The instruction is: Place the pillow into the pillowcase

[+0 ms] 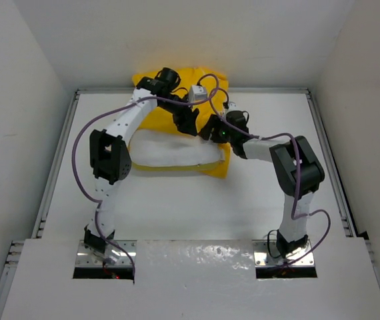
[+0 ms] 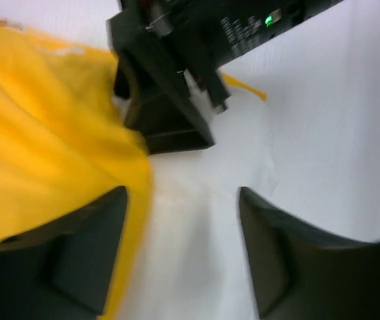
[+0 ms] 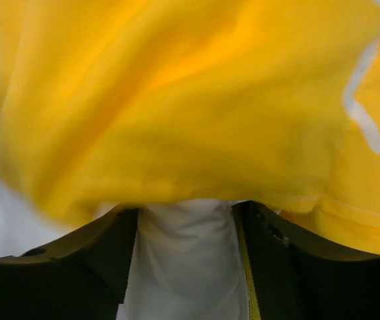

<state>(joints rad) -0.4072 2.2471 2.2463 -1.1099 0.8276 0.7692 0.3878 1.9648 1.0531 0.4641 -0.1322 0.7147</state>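
left gripper jaws apart, nothing pinched, pillowcase below one finger. right gripper open too, straddling pillow. pillow partly inside pillowcase, mid far edge of table.

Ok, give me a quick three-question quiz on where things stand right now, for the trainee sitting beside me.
1. True or false: the pillow is fully inside the pillowcase.
2. The jaws of the left gripper stand: A) pressed together, B) apart, C) out of view.
3. In the right wrist view, what white thing shows in the gap at the right gripper?
Key: 1 false, its near white part lies bare on the table; 2 B; 3 the pillow.
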